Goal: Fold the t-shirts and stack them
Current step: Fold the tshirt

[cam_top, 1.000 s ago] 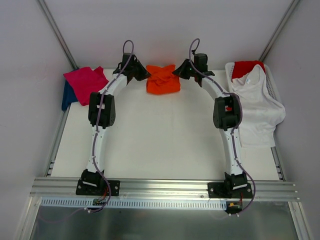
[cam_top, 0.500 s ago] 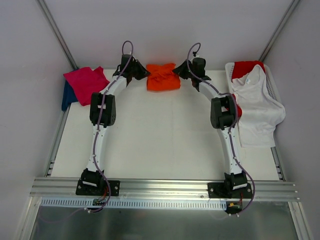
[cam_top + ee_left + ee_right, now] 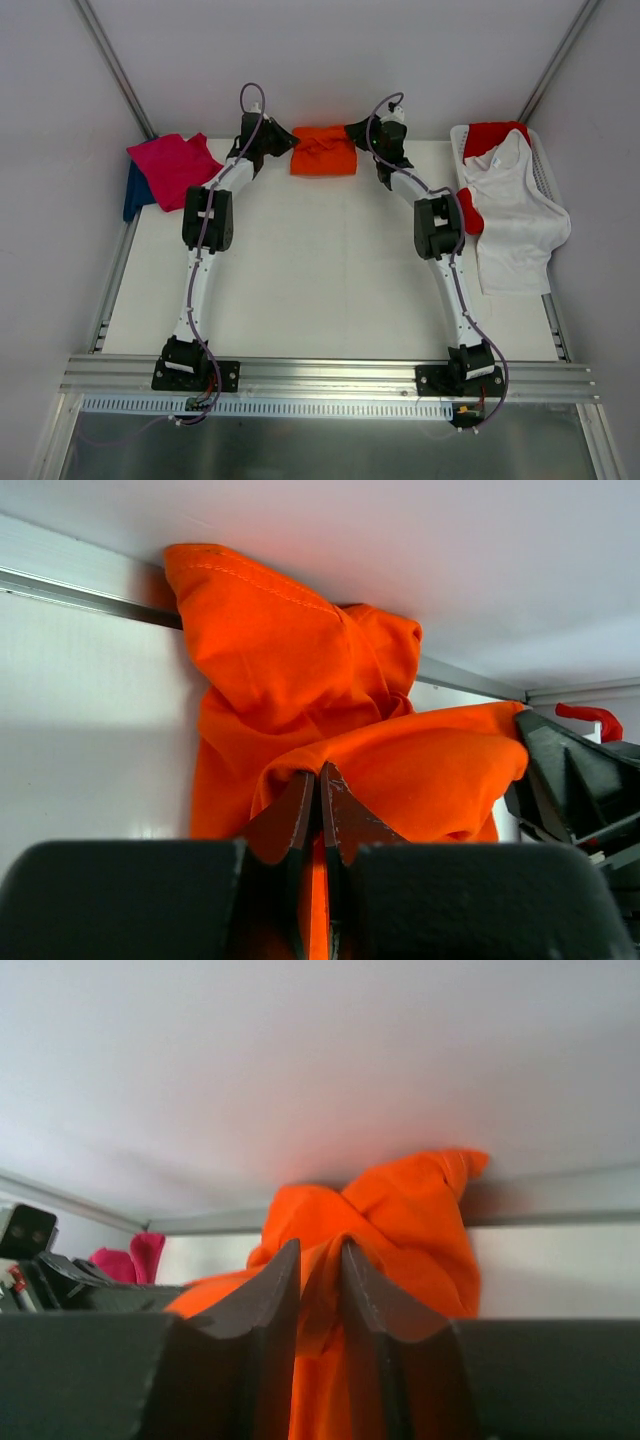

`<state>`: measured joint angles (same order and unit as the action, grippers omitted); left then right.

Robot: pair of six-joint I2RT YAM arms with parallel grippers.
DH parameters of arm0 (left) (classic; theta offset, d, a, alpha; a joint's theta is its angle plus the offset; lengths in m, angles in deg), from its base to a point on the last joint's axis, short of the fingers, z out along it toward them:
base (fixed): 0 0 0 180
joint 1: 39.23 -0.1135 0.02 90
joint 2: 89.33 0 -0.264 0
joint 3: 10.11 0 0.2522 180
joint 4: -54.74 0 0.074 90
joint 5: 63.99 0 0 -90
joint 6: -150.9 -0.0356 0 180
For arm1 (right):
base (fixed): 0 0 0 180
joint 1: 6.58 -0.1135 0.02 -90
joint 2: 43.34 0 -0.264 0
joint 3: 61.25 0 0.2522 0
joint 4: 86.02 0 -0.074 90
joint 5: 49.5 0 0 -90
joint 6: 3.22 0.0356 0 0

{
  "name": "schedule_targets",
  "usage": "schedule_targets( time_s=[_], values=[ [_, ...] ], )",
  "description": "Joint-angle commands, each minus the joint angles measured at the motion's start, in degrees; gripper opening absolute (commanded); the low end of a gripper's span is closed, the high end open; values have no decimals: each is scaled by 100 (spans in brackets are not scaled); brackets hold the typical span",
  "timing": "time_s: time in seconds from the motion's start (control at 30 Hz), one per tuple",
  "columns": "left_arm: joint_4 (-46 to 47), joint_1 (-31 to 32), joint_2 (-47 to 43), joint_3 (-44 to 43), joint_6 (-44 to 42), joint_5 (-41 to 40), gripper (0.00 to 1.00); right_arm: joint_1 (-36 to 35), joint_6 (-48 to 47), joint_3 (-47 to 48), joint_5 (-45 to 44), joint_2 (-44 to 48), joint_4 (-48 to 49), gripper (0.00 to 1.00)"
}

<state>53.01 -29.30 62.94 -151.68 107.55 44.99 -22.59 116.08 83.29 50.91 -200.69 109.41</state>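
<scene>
Orange t-shirt (image 3: 323, 152): held from both sides at the far edge of the table (image 3: 320, 290), bunched, not flat.

Near edge: both arm bases are bolted to the aluminium rail (image 3: 330, 372). The left arm (image 3: 200, 260) and right arm (image 3: 452, 280) reach away across the white table and bend inward toward each other at the far end.

Right side, mid-depth: a white t-shirt (image 3: 515, 215) drapes over the rim of the white basket (image 3: 547, 175) and hangs down its near side. A red t-shirt (image 3: 495, 135) shows at the far end of the basket.

Far left corner: a magenta-pink t-shirt (image 3: 172, 168) lies on top of a dark blue t-shirt (image 3: 134, 195), only the blue one's left edge showing.

Far edge: the left gripper (image 3: 320, 775) has its jaws pinched almost together, with a fold of orange cloth between them. The right gripper (image 3: 320, 1250) has its jaws narrow, with a ridge of orange cloth filling the gap. From the top camera, the left gripper (image 3: 283, 148) is at the shirt's left edge and the right gripper (image 3: 360, 131) at its right edge.

Beyond the grippers, the crumpled shirt rises in peaks that touch the back wall (image 3: 400, 540).
</scene>
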Motion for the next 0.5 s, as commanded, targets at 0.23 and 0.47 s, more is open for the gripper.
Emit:
schedule_targets(
  time_s=[0.23, 0.47],
  values=[
    [1002, -106, 207, -218, -51, -325, 0, -200, -627, 483, -838, -444, 1624, 40],
    [1793, -123, 347, -183, -314, -806, 84, -315, -1005, 607, -1699, -629, 1827, 100]
  ],
)
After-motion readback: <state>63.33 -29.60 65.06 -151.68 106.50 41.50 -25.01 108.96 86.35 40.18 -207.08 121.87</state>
